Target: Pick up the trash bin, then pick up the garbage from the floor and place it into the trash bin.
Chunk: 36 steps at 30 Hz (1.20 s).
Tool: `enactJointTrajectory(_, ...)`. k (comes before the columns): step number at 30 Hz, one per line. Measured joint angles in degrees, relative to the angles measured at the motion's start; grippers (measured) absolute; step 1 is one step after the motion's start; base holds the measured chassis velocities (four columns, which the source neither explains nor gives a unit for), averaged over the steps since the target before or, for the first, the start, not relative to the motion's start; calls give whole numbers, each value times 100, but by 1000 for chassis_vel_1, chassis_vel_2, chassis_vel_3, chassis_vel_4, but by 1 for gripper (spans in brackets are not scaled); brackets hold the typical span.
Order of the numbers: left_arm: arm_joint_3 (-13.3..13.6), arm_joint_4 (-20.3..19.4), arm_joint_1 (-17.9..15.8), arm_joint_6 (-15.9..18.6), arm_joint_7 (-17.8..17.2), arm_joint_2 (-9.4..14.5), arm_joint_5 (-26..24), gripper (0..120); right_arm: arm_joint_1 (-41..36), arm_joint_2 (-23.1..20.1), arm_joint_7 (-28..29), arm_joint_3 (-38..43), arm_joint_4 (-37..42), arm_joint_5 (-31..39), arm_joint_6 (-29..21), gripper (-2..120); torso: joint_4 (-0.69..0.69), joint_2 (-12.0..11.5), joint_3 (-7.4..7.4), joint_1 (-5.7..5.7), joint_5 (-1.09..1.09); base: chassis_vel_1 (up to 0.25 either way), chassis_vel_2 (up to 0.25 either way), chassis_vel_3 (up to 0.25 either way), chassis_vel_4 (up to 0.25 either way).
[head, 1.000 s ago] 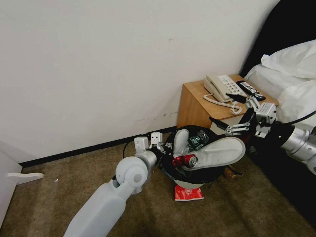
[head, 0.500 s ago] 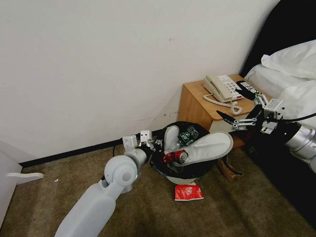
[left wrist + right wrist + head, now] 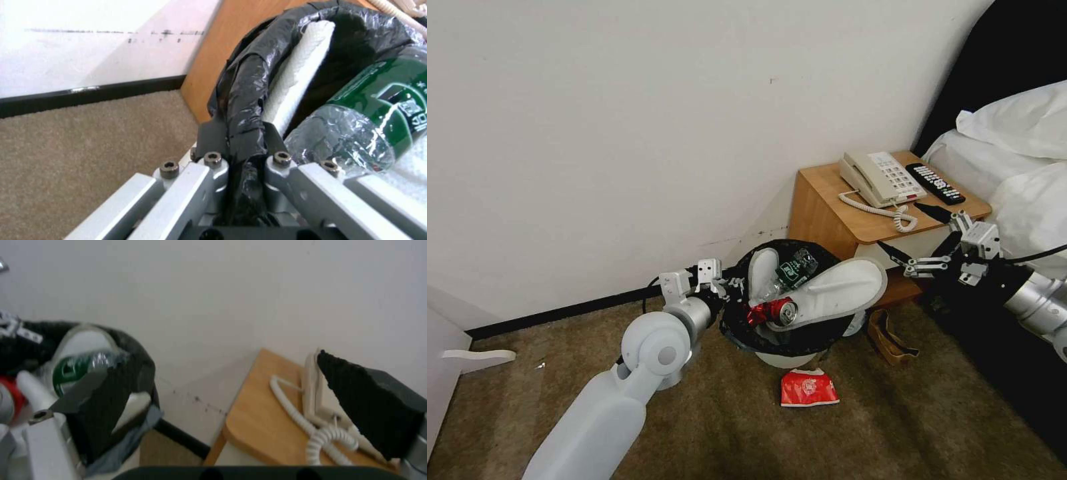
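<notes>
Litter crowds the trash bin (image 3: 790,333), whose bagged rim the left hand (image 3: 238,146) pinches tight. Right hand (image 3: 924,243) hangs spread and empty beside it. Likely light but top-heavy; the slick liner could slip.

So up close there's the trash bin (image 3: 111,396), black bag folded over the rim, stuffed with a clear bottle with a green label (image 3: 78,368), a white slipper (image 3: 86,341) against the far wall and a bit of red can (image 3: 13,398). Right gripper (image 3: 222,380) has its fingers spread wide. Past it, a wooden nightstand (image 3: 253,416) with a cream phone and its coiled cord (image 3: 311,430), against a white wall (image 3: 222,290).
</notes>
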Motion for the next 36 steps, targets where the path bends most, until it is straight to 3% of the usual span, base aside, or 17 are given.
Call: enactJointTrajectory(36,-242,21,-56,-5,-11,17,-102,4,-591,463,-219,7,-371,-587,315,100,0,0,0,0,0,0,0,0,0)
